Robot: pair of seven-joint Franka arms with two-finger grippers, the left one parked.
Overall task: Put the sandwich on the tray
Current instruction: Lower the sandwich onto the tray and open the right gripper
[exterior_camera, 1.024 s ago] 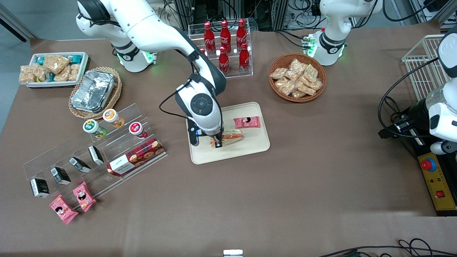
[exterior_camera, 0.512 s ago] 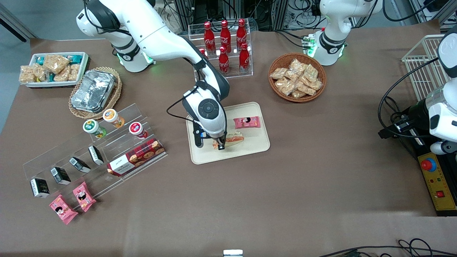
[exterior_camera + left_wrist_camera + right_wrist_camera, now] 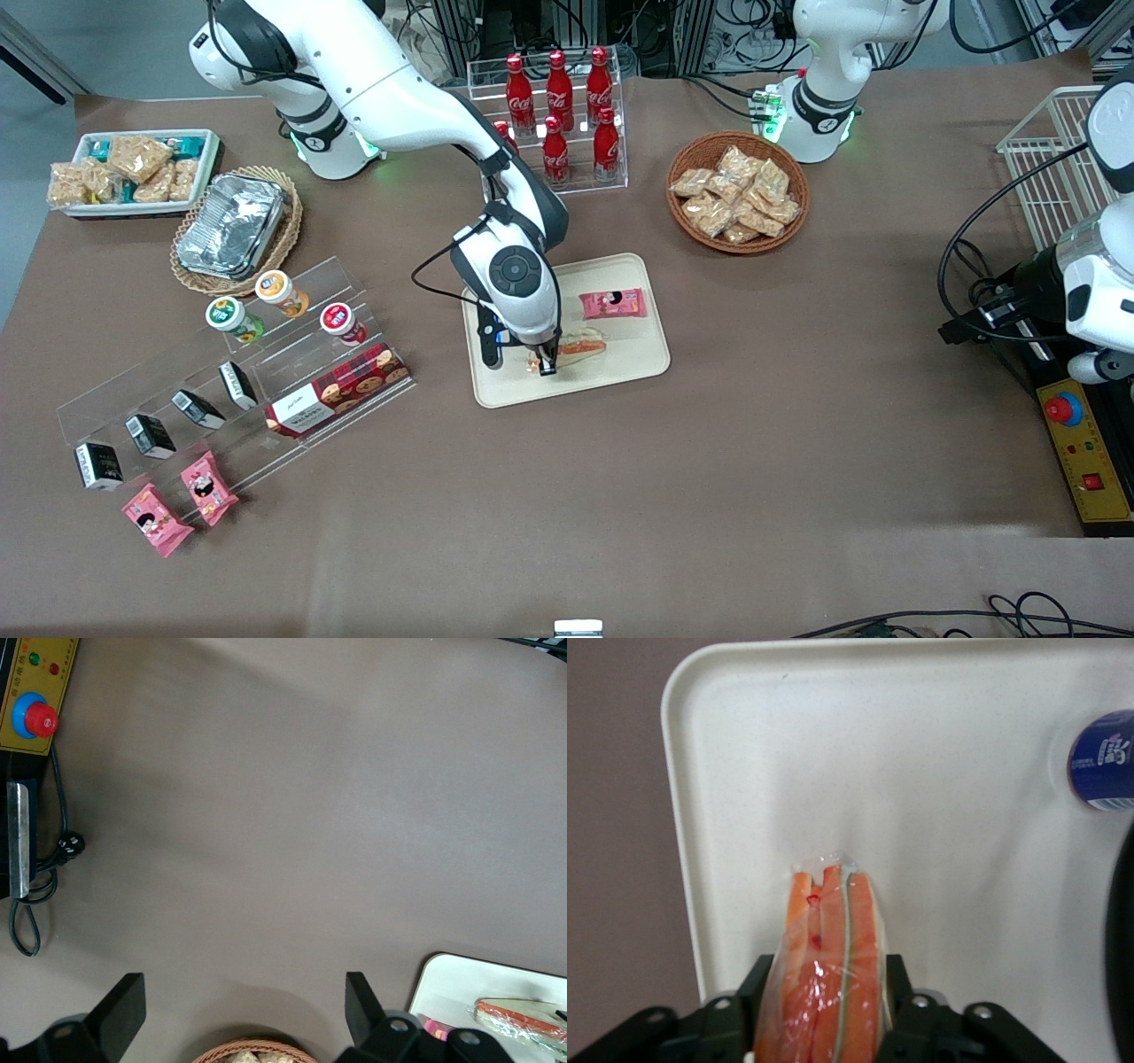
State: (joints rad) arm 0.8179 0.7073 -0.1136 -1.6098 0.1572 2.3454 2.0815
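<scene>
Opening around the sandwich point(image 3: 829, 979), the right arm's gripper point(image 3: 543, 361) sits low over the tray point(image 3: 620, 363), a dark finger point(image 3: 735, 1014) beside each flat side of the wrapped wedge. In the front view the arm's white wrist housing covers most of the gripper and one end of the sandwich, so only the orange-and-green end pokes out at about the middle of the frame, lying on or just above the beige surface; whether it actually touches cannot be told there. The right wrist view shows the wedge pointing away from the camera over the tray's pale floor, its near end cut off by the frame edge and its clear wrap crinkled at the tip; the tray's rounded corner and rim show beside it, and a blue round label point(image 3: 1103, 762) at the frame edge is cut off too much to identify. A pink snack packet point(image 3: 612, 304) lies on the tray, farther from the front camera than the sandwich and apart from it. In the left wrist view only a corner of the tray enters at the lower right of the frame, with part of the sandwich on it, clipped by the frame edge.
</scene>
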